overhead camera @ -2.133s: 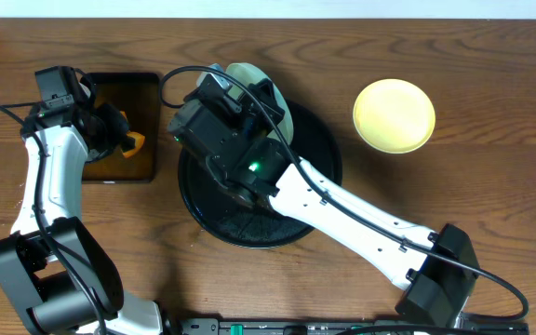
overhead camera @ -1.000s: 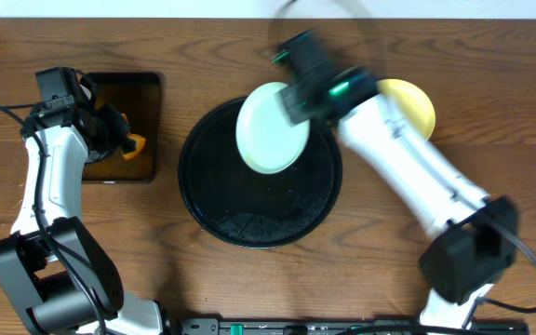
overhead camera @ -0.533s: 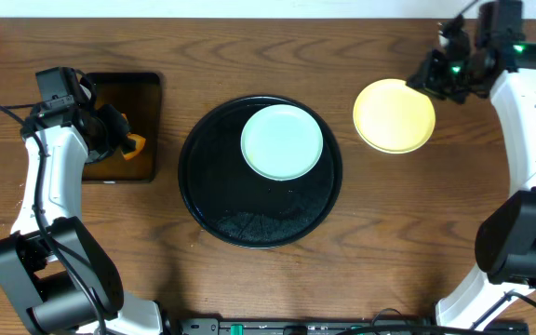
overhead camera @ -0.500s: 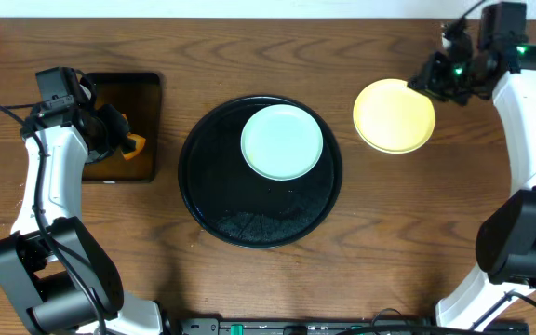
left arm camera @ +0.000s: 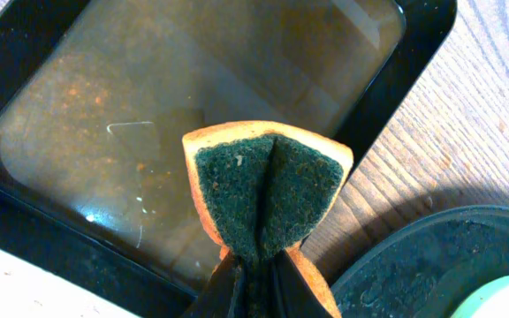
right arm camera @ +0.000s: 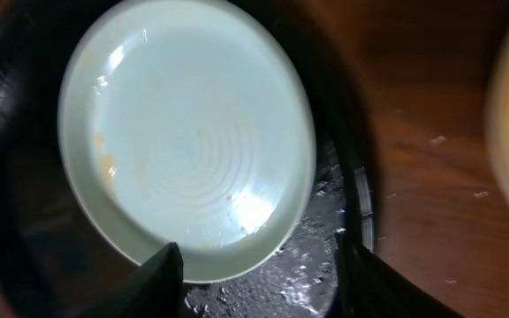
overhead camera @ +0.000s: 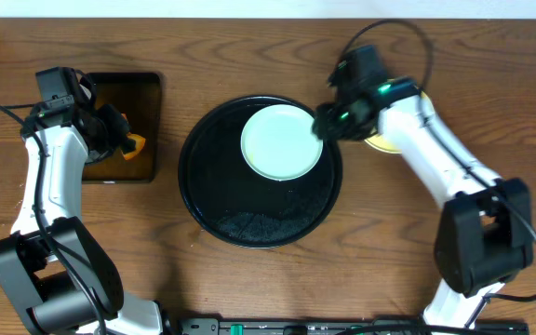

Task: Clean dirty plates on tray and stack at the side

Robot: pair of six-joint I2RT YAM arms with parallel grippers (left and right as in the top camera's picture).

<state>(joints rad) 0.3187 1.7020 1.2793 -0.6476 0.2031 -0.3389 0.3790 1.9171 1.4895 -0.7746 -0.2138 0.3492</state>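
A pale mint plate [overhead camera: 281, 140] lies in the upper part of the round black tray [overhead camera: 240, 219]. In the right wrist view the plate [right arm camera: 188, 132] shows faint orange specks near its left rim, and the wet tray [right arm camera: 325, 256] lies under it. My right gripper [overhead camera: 328, 126] hovers open at the plate's right edge, its jaws [right arm camera: 259, 278] wide apart with nothing between them. The yellow plate [overhead camera: 380, 143] sits on the table right of the tray, mostly hidden by my right arm. My left gripper [overhead camera: 119, 140] is shut on an orange-and-green sponge [left arm camera: 268, 190].
A small rectangular black tray [overhead camera: 124, 98] holding brownish liquid [left arm camera: 78, 106] stands at the left, below the sponge. The right arm stretches from the lower right edge across the table. Cables loop over the far side.
The right arm left the mint plate in the tray, swung to the far right, and has now come back to the plate's right edge with its jaws opened. The left arm has not moved.
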